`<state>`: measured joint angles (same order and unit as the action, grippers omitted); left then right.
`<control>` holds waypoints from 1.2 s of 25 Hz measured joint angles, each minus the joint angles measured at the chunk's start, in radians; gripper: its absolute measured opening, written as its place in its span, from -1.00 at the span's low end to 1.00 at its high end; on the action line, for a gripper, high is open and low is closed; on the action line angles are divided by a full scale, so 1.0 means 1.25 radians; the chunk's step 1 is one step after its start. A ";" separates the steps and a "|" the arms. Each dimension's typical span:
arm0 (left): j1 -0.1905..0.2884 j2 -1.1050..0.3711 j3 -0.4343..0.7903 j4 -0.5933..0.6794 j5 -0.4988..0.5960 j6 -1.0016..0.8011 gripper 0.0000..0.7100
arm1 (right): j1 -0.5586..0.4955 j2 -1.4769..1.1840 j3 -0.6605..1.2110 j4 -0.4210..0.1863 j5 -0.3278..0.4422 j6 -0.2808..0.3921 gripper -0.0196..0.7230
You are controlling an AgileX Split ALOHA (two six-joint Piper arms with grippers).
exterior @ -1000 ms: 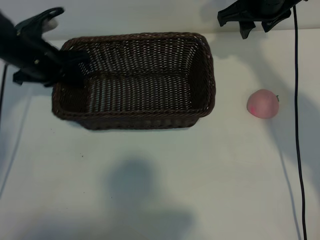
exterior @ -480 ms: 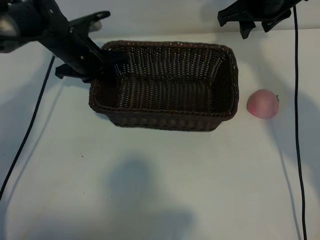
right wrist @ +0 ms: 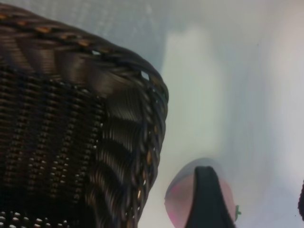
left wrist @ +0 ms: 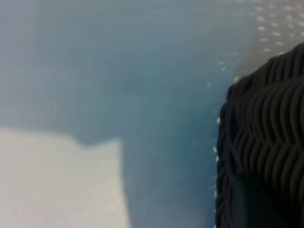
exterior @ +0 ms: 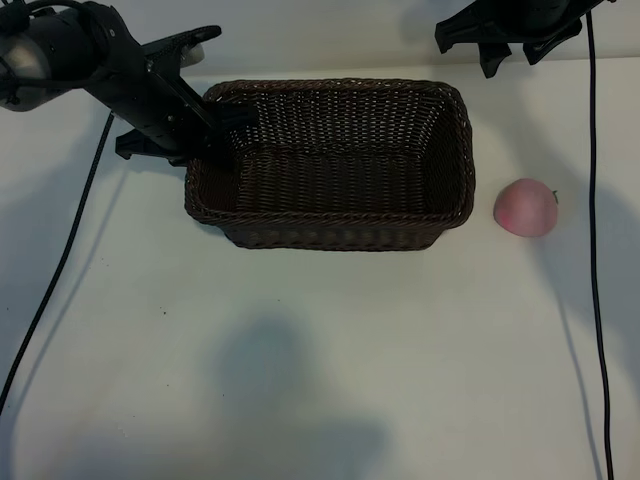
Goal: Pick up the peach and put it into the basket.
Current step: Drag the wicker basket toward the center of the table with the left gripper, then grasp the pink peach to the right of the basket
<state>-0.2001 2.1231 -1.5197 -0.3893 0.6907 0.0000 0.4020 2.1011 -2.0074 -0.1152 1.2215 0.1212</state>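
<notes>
The peach (exterior: 525, 208), small, pink and round, lies on the white table to the right of the basket (exterior: 330, 215), a short gap away from it. The basket is a large dark brown wicker one with nothing in it. My left gripper (exterior: 212, 135) is shut on the basket's left wall, one finger inside the rim and one outside. The left wrist view shows only the basket's weave (left wrist: 266, 142) and the table. High at the back right, my right gripper (exterior: 512, 62) hangs open. In its wrist view one finger (right wrist: 205, 199) covers part of the peach (right wrist: 178, 202), beside the basket's corner (right wrist: 118, 118).
Black cables run down the table on the left (exterior: 60, 270) and on the right (exterior: 597, 260). Bare white tabletop (exterior: 320, 380) stretches in front of the basket.
The left gripper has dragged the basket to the right, closer to the peach, then turned it slightly. The peach and the right arm have not moved.
</notes>
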 joint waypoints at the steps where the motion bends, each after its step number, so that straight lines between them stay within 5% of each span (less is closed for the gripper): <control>1: 0.000 0.000 0.000 -0.002 -0.001 0.000 -0.61 | 0.000 0.000 0.000 0.000 0.000 0.000 0.28; 13: 0.003 -0.018 -0.001 -0.011 0.028 -0.005 0.70 | 0.000 0.000 0.000 0.000 0.000 0.000 0.28; 30: 0.015 -0.252 -0.005 0.244 0.210 -0.114 0.73 | 0.000 0.000 0.000 -0.003 0.000 0.000 0.28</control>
<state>-0.1813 1.8083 -1.5260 -0.0847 0.9530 -0.1422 0.4020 2.1011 -2.0074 -0.1193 1.2215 0.1210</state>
